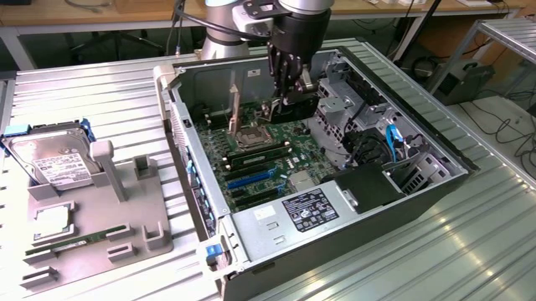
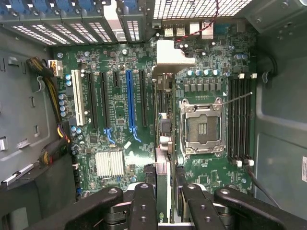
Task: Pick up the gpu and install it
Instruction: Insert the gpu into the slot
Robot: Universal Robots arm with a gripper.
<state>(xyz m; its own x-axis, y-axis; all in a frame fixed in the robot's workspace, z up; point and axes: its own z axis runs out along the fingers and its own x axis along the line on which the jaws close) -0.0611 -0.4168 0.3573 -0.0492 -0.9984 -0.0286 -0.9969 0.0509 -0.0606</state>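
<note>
My gripper (image 1: 289, 95) hangs inside the open computer case (image 1: 435, 188), above the far part of the motherboard (image 1: 260, 157). It is shut on the gpu (image 1: 295, 108), which is held upright. In the wrist view the gpu (image 2: 163, 143) shows edge-on between the black fingers (image 2: 144, 196), and its silver end bracket (image 2: 169, 57) points toward the case's rear slot covers. The card hovers between the CPU socket (image 2: 201, 127) and the black expansion slots. The blue slot (image 2: 129, 105) lies a little to one side of it.
Beside the case, on the exterior view's left, a grey fixture (image 1: 92, 219) carries a silver hard drive (image 1: 46, 160) and a memory stick (image 1: 71, 243). Inside the case a power supply (image 1: 310, 210), a drive cage (image 1: 335, 106) and cables (image 2: 53, 96) crowd the motherboard's edges.
</note>
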